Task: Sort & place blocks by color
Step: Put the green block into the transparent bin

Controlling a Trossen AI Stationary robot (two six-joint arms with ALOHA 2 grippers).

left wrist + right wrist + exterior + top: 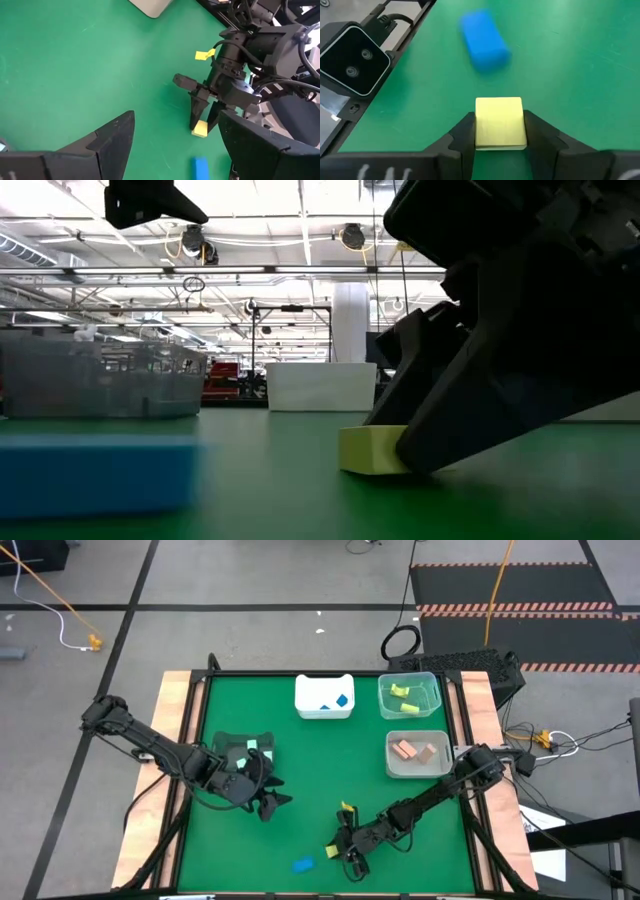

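A yellow block (500, 122) lies on the green table (300, 770) near its front edge, and my right gripper (500, 131) is shut on it. A blue block (484, 39) lies just in front of it, toward the table's left (303, 864). My left gripper (270, 802) hangs open over the table's left middle, holding nothing. Behind it stands a dark bin (243, 748) with mint green blocks. My right gripper pinches the yellow block by two opposite sides (479, 135) between its two fingers. The fingers slant down from the table's right and far side. The block sits level with its underside on the table (372, 468).
At the back stand a white bin (324, 710) with blue blocks and a clear bin (409, 710) with yellow ones. A grey bin (417, 768) with tan-pink blocks stands at the right. A small camera (352, 60) sits at the front edge, close to the blue block.
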